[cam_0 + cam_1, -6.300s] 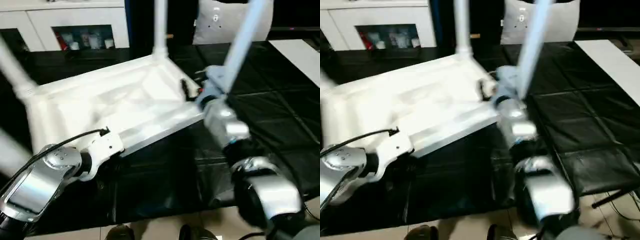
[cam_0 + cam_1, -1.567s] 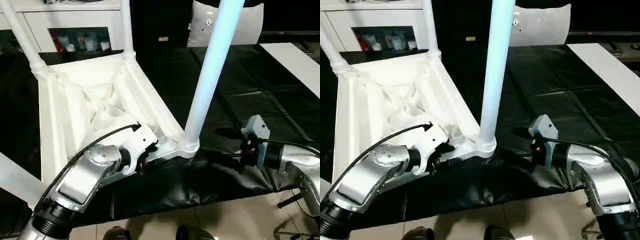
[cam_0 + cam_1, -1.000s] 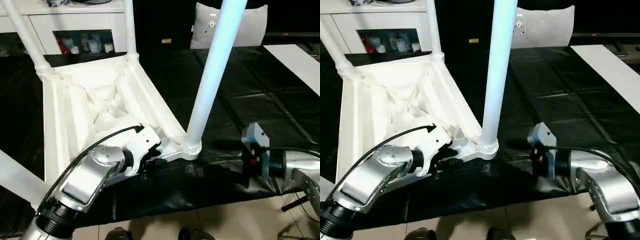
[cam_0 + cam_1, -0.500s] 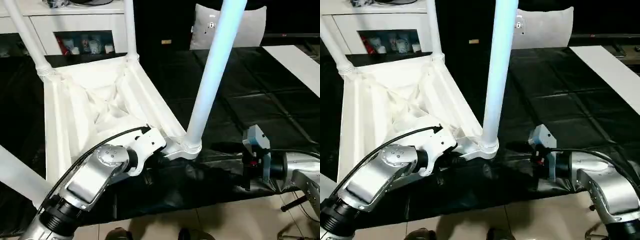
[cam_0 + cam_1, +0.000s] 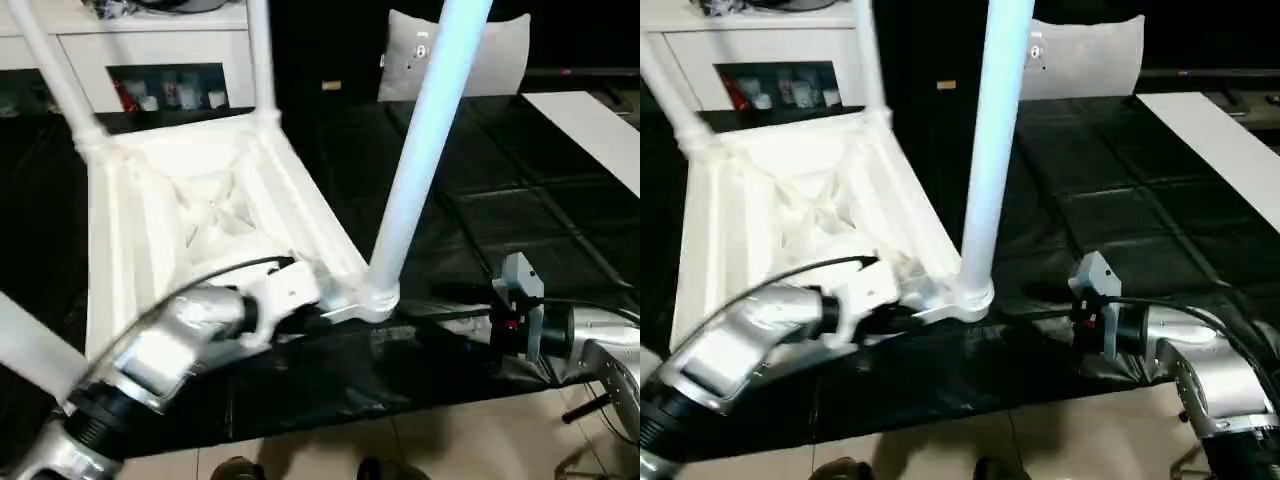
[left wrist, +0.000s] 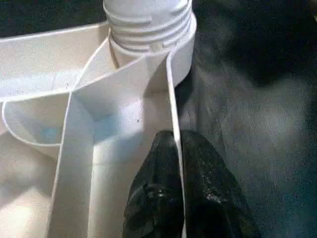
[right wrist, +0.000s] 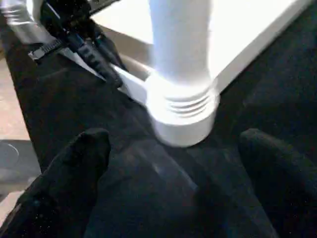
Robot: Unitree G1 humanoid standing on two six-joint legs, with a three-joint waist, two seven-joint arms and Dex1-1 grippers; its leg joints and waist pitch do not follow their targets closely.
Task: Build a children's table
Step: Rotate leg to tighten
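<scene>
The white children's table (image 5: 190, 210) lies upside down on the black work surface, ribbed underside up, its legs standing upward. The nearest leg (image 5: 420, 150) rises from the front right corner socket (image 5: 375, 300). My left gripper (image 6: 176, 144) is shut on the thin rim wall of the table just beside that socket, one finger on each side. My right gripper (image 7: 173, 144) is open, low over the black cover, its two fingers (image 7: 84, 153) spread wide in front of the same socket without touching it.
The work surface's front edge (image 5: 400, 400) runs just below both grippers, with tiled floor beyond. A white cabinet (image 5: 150, 50) and a white cushion (image 5: 500, 50) stand at the back. A white board (image 5: 590, 115) lies at the far right.
Several seconds ago the table was tilted with my right gripper up at the near leg; now the right gripper hangs low and open. My left arm has just shifted slightly, still on the rim.
</scene>
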